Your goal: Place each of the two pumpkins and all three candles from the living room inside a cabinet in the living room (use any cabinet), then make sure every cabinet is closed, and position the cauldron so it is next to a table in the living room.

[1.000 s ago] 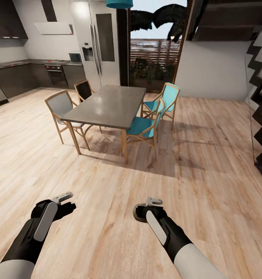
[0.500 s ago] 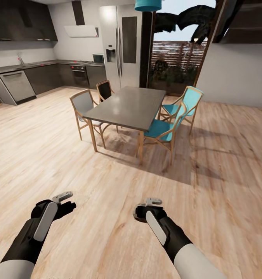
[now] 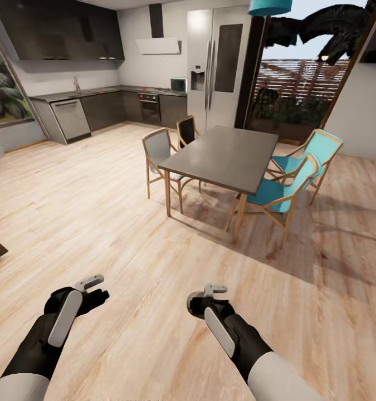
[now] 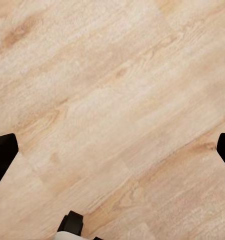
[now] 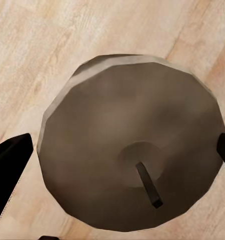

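Evidently in transit: right gripper (image 3: 210,293) clamped on a candle (image 5: 132,140), wick up toward the wrist camera, held low over the wood floor (image 3: 126,234), presumably bound for a cabinet. Left gripper (image 3: 90,283) spread wide, nothing between the fingers, likely kept free for a drawer front. Dining table (image 3: 226,156) ahead.

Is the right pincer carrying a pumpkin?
No, the right pincer holds a grey-brown candle with a dark wick, not a pumpkin.
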You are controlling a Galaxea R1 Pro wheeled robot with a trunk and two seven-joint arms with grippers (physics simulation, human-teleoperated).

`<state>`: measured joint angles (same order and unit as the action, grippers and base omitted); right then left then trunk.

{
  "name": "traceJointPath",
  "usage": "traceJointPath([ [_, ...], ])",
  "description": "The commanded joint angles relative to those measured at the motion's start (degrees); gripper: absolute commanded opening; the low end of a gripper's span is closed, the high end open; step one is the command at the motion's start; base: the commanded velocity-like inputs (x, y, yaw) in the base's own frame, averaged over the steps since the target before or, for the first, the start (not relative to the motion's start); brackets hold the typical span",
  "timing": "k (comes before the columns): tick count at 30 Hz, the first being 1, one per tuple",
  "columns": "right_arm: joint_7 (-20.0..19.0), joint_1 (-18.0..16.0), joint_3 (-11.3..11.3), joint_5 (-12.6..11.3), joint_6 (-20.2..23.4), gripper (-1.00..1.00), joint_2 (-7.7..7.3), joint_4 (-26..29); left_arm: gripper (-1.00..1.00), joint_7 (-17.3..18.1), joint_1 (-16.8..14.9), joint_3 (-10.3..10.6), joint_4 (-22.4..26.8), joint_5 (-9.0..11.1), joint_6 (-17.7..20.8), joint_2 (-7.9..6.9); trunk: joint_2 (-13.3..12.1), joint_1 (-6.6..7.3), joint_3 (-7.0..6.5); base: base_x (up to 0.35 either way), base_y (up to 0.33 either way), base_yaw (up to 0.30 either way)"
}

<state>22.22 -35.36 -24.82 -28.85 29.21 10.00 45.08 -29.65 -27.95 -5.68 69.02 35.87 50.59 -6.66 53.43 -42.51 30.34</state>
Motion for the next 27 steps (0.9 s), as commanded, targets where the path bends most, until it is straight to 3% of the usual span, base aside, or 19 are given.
traceJointPath([
  [1, 0.55, -0.06, -0.2, -0.5, 0.1, -1.0, 0.0, 0.04, 1.0, -0.5, -0.02, -0.01, 0.06, 0.59, 0.13, -0.02, 0.05, -0.01, 0.06, 0.004, 0.313, 0.29],
  [6, 0.55, -0.06, -0.31, -0.5, 0.14, -1.0, 0.0, 0.01, 1.0, -0.56, -0.02, 0.03, 0.06, 0.56, 0.05, -0.02, 0.05, -0.01, 0.06, 0.001, 0.146, 0.29],
  [27, 0.55, -0.15, -0.23, -0.5, 0.59, -1.0, 0.0, -0.08, 1.0, -0.57, -0.04, -0.03, 0.19, 0.6, -0.05, -0.02, 0.05, -0.01, 0.3, 0.0, 0.003, 0.29],
])
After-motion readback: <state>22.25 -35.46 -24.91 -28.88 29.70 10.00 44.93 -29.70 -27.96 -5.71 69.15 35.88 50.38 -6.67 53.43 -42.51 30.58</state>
